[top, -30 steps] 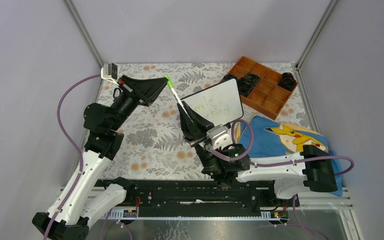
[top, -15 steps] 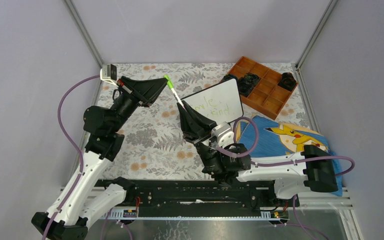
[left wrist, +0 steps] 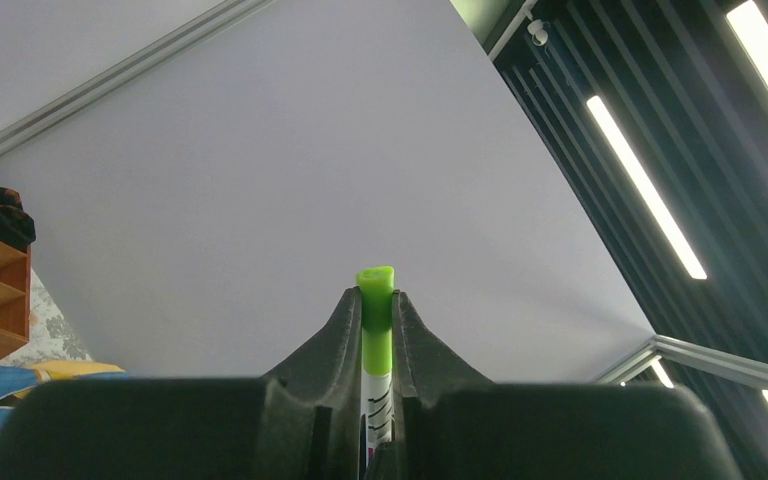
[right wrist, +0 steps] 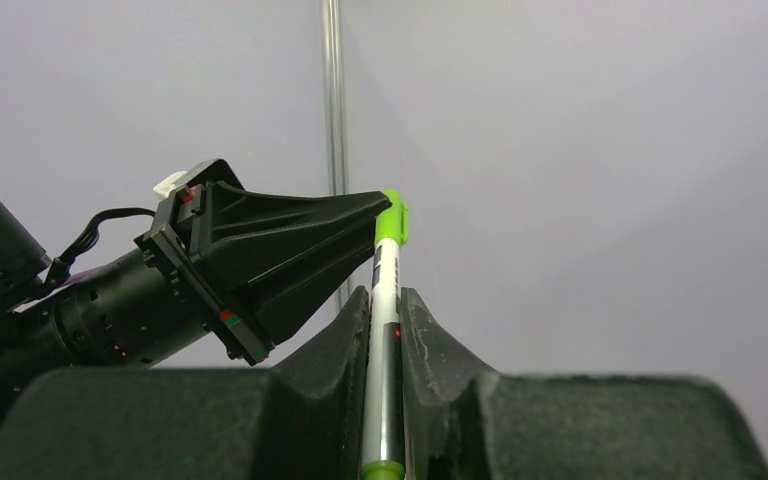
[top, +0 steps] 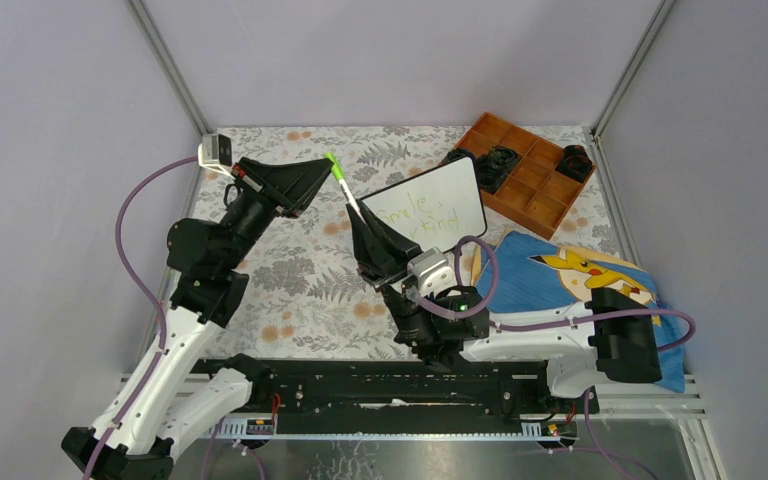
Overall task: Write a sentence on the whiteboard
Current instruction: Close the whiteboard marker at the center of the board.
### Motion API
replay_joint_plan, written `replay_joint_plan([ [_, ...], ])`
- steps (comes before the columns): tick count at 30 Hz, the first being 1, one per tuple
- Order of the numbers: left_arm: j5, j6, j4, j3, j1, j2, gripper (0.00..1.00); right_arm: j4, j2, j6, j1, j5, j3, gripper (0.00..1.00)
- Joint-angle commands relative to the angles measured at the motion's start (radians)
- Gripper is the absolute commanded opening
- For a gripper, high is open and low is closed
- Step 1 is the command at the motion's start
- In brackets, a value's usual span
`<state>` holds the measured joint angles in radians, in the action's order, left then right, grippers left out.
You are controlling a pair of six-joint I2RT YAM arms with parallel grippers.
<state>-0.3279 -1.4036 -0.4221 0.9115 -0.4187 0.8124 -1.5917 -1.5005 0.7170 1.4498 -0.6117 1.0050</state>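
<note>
Two grippers, one marker [top: 346, 192]: your left gripper [top: 332, 170] is pinched tight on its green cap [top: 336, 164], right gripper [top: 352, 212] clamped on the barrel. One whiteboard [top: 457, 190], two written lines [top: 422, 216], sits near the tabletop's [top: 290, 285] far right corner.

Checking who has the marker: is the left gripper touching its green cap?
Touching. The left wrist view shows the green cap pinched between the two fingers of the left gripper, with no gap on either side.
</note>
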Motion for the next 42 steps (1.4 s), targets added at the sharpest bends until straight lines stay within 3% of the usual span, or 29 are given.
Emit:
replay_joint_plan([
  [1,-0.100,0.009,-0.030,-0.008,-0.040,-0.003,0.00,-0.086,-0.011,-0.002,-0.026,0.055,0.062,0.00],
  [5,-0.093,0.020,-0.011,-0.010,-0.042,-0.012,0.00,-0.079,0.007,-0.007,-0.028,0.064,0.053,0.00],
  [6,-0.089,0.026,-0.001,-0.008,-0.042,-0.015,0.04,-0.077,0.012,-0.009,-0.028,0.065,0.048,0.00],
  [8,-0.080,0.033,0.013,-0.007,-0.041,-0.018,0.22,-0.074,0.023,-0.012,-0.028,0.065,0.037,0.00],
  [11,-0.078,0.035,0.013,-0.004,-0.042,-0.017,0.38,-0.070,0.034,-0.013,-0.028,0.063,0.023,0.00],
  [17,-0.072,0.042,0.018,0.001,-0.042,-0.020,0.53,-0.069,0.049,-0.016,-0.028,0.065,0.009,0.00],
  [23,-0.050,0.076,0.052,0.014,-0.042,-0.033,0.76,-0.058,0.081,-0.040,-0.028,0.075,-0.019,0.00],
  [28,0.005,0.159,0.110,0.062,-0.041,-0.036,0.79,0.032,0.162,-0.127,-0.028,0.096,-0.080,0.00],
  [35,0.004,0.227,0.067,0.104,-0.042,-0.005,0.79,0.079,0.222,-0.200,-0.028,0.095,-0.132,0.00],
  [42,-0.040,0.206,0.023,0.114,-0.042,0.043,0.71,0.089,0.223,-0.208,-0.028,0.095,-0.137,0.00],
])
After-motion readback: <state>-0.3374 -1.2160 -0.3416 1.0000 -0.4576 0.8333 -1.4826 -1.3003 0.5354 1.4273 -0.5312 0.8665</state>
